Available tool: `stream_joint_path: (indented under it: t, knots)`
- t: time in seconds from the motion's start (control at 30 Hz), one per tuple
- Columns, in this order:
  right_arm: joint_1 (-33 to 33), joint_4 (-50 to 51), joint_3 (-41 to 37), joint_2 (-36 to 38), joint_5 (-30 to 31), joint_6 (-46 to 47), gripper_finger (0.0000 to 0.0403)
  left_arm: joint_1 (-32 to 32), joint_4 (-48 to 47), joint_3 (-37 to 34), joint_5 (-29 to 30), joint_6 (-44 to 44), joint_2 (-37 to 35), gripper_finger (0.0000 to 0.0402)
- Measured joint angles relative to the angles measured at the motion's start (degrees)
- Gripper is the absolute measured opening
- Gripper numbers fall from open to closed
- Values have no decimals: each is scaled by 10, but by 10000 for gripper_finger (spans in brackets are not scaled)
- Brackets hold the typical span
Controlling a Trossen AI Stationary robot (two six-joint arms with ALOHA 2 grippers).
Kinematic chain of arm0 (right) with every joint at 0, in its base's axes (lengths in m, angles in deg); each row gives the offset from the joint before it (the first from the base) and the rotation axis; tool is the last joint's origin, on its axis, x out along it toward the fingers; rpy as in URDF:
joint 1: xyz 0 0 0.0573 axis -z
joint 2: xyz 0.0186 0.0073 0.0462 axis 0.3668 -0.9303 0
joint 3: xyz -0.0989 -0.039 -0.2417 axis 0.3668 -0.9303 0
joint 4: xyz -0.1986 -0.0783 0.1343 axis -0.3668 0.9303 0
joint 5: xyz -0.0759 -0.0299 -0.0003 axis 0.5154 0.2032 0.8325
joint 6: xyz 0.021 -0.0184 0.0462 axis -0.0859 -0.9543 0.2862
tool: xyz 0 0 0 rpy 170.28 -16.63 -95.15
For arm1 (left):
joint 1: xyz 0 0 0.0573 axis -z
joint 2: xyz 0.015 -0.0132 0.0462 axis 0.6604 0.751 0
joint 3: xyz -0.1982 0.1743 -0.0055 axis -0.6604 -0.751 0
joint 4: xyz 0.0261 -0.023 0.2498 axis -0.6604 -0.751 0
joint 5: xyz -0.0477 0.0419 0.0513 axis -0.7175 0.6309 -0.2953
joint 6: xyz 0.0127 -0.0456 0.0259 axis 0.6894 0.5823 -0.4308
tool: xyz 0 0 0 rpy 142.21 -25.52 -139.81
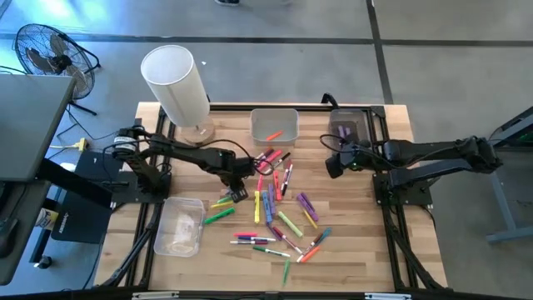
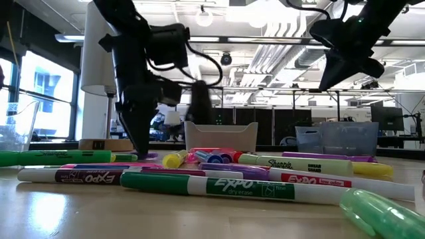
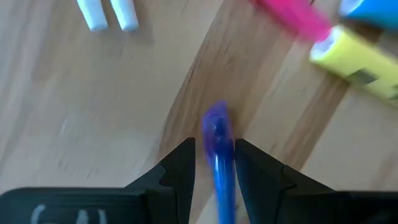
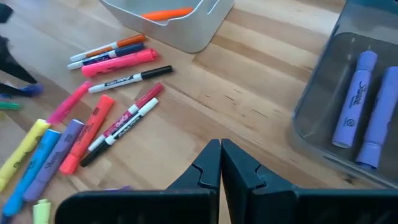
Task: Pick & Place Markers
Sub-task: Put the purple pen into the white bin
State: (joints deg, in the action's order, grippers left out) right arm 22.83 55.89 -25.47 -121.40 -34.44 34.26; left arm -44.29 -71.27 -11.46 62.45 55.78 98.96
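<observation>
From above, the left gripper (image 1: 236, 185) is seen low at the left edge of the scattered markers (image 1: 279, 218), roughly two dozen of them, too crowded for an exact count; three bins are counted: a middle bin (image 1: 275, 125) holding one orange marker, a right bin (image 1: 348, 125), and a near-left bin (image 1: 179, 225). The right gripper (image 1: 333, 165) is held above the table beside the right bin. From table height, little more can be counted. In the left wrist view, the fingers (image 3: 180, 171) are part open around a purple marker (image 3: 217, 149), close to one end, so it could pivot or slip when lifted. In the right wrist view, the fingers (image 4: 245, 171) are closed together on nothing, and two purple markers (image 4: 367, 106) are counted in the right bin.
</observation>
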Motion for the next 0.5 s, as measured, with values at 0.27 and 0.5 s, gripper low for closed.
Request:
stream_joint_path:
  t: [0.27, 0.5]
  knots:
    - [-24, 3, 0, 0, 5, 31, 1, 0, -6, 3, 3, -14, 15, 107]
    - [-54, 57, 0, -11, -21, 72, 0, 0, -16, 2, 29, -14, 16, 32]
